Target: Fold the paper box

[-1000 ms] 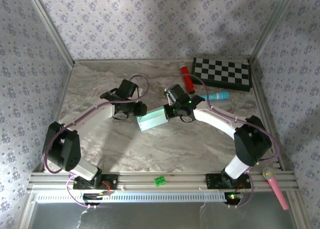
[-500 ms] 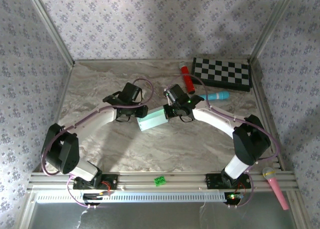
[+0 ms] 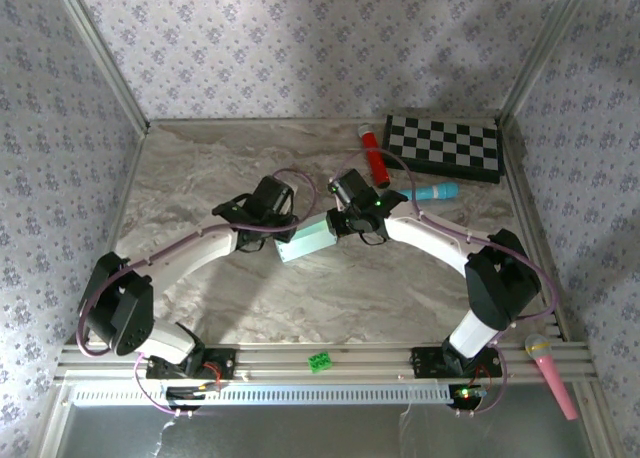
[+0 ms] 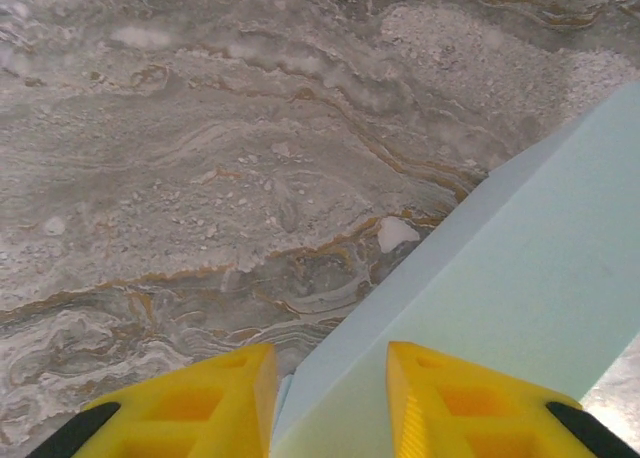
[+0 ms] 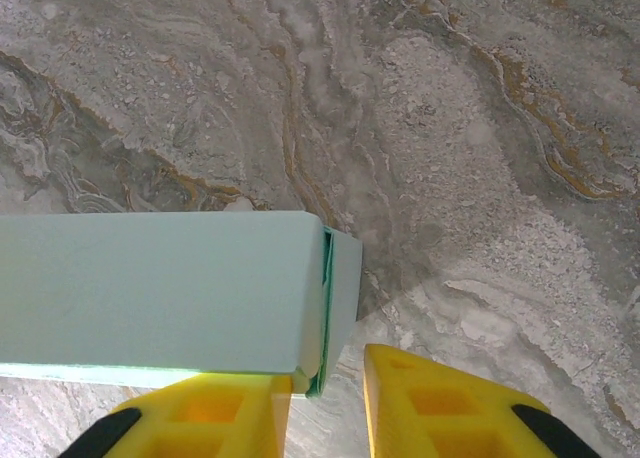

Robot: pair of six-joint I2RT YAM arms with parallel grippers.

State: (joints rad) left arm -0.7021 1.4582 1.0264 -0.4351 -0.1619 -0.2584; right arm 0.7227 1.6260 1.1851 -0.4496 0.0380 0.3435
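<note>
Box (image 3: 305, 241) of pale mint card lies near the middle of the marbled surface (image 3: 200, 168), folded into a long closed block, slanting with its left end nearer the arms and its right end farther back; both arms reach in to it, one at each end. Left gripper (image 3: 268, 236) sits at the box's left end; from the left wrist its yellow fingers (image 4: 200, 403) stand a narrow way apart, the right one lying over the box's broad face, and the box's long edge runs down into the gap between them; whether they pinch the card I cannot tell. Right gripper (image 3: 345, 223) sits at the box's right end; from the right wrist its fingers (image 5: 450, 408) are narrowly parted with bare surface showing between them, and the box's end corner just touches the inner edge of the left finger, so nothing is clamped. In that view the end flap is tucked in, leaving a thin dark seam down the box's end. Behind the right gripper lie a red tube (image 3: 377, 161) and a teal microphone (image 3: 434, 192), near each other; a checkerboard (image 3: 443, 145) rests in the far right corner, well apart from the box. On the rail at the near edge lie a small green clip (image 3: 320, 360) between the arm bases and a pink microphone (image 3: 550, 370) at the right.
</note>
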